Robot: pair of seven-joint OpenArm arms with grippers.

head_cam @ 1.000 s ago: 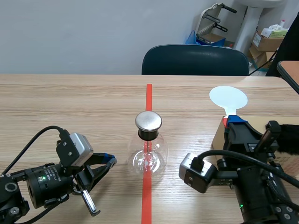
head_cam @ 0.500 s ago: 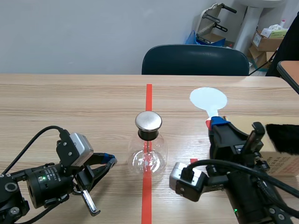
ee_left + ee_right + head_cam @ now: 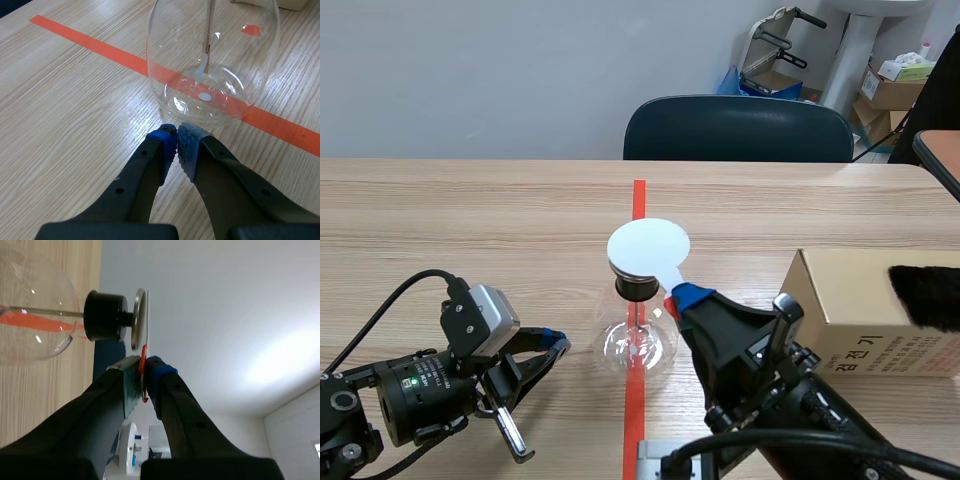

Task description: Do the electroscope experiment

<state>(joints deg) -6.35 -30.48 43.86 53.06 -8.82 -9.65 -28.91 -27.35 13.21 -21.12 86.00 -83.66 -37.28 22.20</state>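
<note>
electroscope flask [image 3: 638, 345], rod [image 3: 210, 30] inside, right jaws gripping white disc [image 3: 648, 246] above its stopper [image 3: 636, 288], left jaws closed

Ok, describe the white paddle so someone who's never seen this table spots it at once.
Find the orange-red tape line down the middle of the wooden table, then the round glass flask standing on it. Over the flask's top is the white paddle, its red handle in the right gripper. It is the only flat white disc, and the only thing held.
</note>
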